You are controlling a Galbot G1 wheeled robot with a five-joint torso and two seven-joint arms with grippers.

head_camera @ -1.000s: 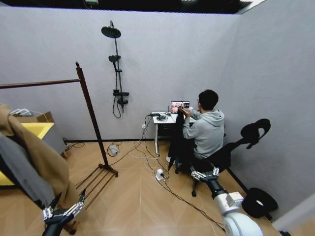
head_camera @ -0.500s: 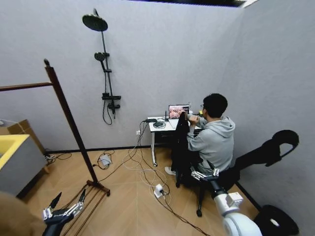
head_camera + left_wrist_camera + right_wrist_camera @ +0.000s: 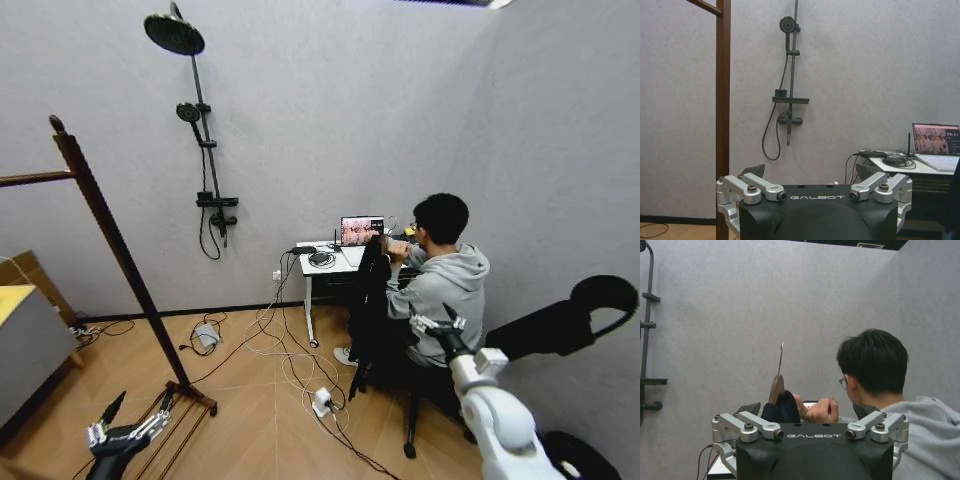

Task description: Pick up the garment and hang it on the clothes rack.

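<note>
Currently the black garment (image 3: 371, 300) hangs upright on its hanger in front of the small white desk (image 3: 330, 262), held up by a seated person's hand (image 3: 820, 411) at the hanger's neck; the metal hook (image 3: 780, 356) stands up above the wooden hanger top in the right wrist view. The fabric drops from desk height down toward the floor, just beside the person's chair.

Right gripper (image 3: 433, 325): raised at about the person's mid-back, fingers spread wide, nothing between them. It is near the garment but apart from it (the person sits between the two in the head view).

Left gripper (image 3: 128, 432): low at the bottom left of the head view, held well above the floor. Fingers spread apart, holding nothing.

Clothes rack (image 3: 115, 249): dark reddish-brown, at the left. One knobbed post leans across the view, its top bar (image 3: 36, 179) runs off the left edge, slatted base on the wood floor. It stands well apart from the garment.

Background: black shower pole (image 3: 200, 140) fixed to the grey wall between rack and desk. An open laptop (image 3: 361, 230) sits on the desk; cables trail over the floor beneath it.
</note>
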